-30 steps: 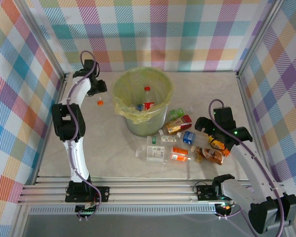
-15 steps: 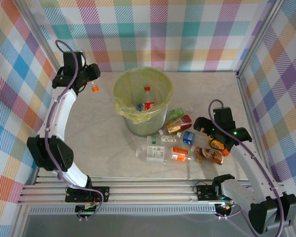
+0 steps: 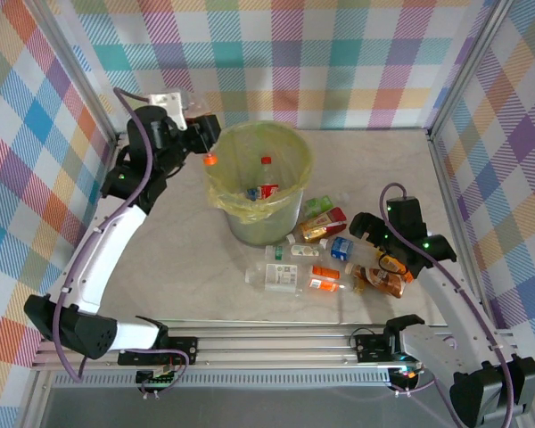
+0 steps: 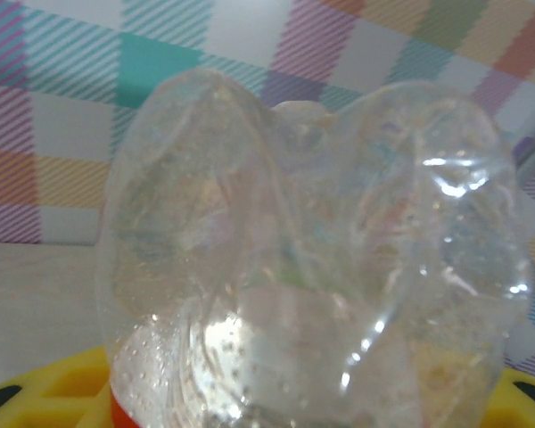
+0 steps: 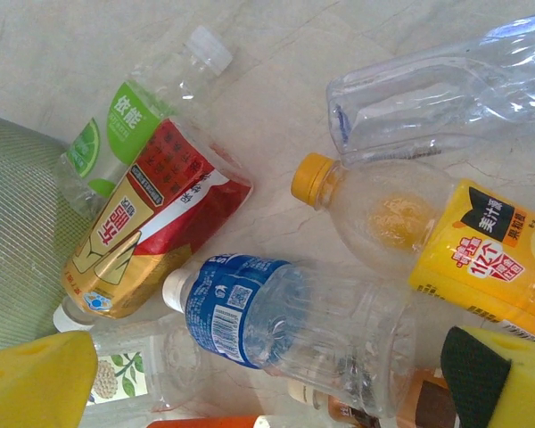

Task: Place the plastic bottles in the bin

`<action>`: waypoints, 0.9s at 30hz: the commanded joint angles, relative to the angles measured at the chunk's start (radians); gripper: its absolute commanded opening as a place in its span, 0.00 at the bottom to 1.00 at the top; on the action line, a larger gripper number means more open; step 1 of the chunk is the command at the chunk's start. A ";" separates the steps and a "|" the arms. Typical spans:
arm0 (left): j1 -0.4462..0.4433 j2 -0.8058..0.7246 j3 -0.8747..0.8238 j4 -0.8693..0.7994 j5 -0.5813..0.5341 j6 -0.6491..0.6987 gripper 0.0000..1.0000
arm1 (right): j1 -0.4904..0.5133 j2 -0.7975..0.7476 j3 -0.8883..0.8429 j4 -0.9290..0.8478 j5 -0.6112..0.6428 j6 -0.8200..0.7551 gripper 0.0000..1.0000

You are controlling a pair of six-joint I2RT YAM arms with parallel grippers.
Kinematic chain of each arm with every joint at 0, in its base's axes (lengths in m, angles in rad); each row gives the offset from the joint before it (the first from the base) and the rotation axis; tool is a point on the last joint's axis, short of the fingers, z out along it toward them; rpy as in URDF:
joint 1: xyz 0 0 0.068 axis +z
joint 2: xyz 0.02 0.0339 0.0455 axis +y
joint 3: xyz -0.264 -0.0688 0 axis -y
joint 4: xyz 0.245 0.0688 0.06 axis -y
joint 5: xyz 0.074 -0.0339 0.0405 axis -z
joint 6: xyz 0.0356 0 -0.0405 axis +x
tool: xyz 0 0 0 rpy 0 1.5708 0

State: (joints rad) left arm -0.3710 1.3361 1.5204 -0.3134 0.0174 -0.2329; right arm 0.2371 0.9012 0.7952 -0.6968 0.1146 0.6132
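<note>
The crumpled clear bottle (image 4: 312,267) is the one we have in hand: it is pinched between the yellow pads (image 4: 36,397) of the left gripper (image 3: 203,135), whose jaws are drawn in narrow around it. From above we see its orange cap (image 3: 210,160) hanging just at the left rim of the bin (image 3: 241,223), raised well off the table (image 3: 187,259). Inside the bin's yellow-green liner lies a red-capped bottle (image 3: 266,181) with a red label, and something blue is touching it that we cannot make out. The rest of the plastic bottles lie in a loose cluster on the table at the bin's near right. We see a green-labelled bottle (image 5: 116,125) with a white cap close against the bin wall, and a red-and-gold-labelled bottle (image 5: 152,223) touching it. Just beside that is a blue-labelled bottle (image 5: 250,312), then an orange-capped bottle (image 5: 401,223) with a yellow label. Beyond it lies a bare clear bottle (image 5: 446,89). Nearer the arms' bases we find a larger clear bottle (image 3: 281,276) with a pale green label and an orange-labelled bottle (image 3: 324,278) next to it. The right gripper (image 5: 267,348) hangs above this cluster with its jaws spread wide and nothing between them, one yellow pad showing at each lower corner of its wrist view. Checked walls (image 3: 339,53) in pastel colours close in the table on three sides.
</note>
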 commanded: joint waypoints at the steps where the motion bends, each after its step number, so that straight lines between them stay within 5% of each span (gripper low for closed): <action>1: -0.063 0.008 -0.022 0.099 0.000 -0.010 0.43 | 0.002 -0.017 -0.011 0.003 -0.018 0.019 1.00; 11: -0.198 0.118 -0.008 0.098 -0.084 0.020 0.45 | 0.002 -0.044 -0.006 -0.030 0.008 0.020 1.00; 21: -0.241 0.219 -0.011 -0.019 -0.286 -0.043 0.46 | 0.015 -0.031 0.006 -0.026 -0.035 -0.026 1.00; 27: -0.241 0.279 -0.009 -0.051 -0.341 -0.058 0.51 | 0.105 -0.043 0.018 -0.050 0.035 -0.067 1.00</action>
State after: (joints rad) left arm -0.6010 1.5990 1.5055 -0.3374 -0.2619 -0.2729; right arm 0.3058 0.8688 0.7944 -0.7231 0.1154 0.5823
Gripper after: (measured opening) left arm 0.514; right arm 0.996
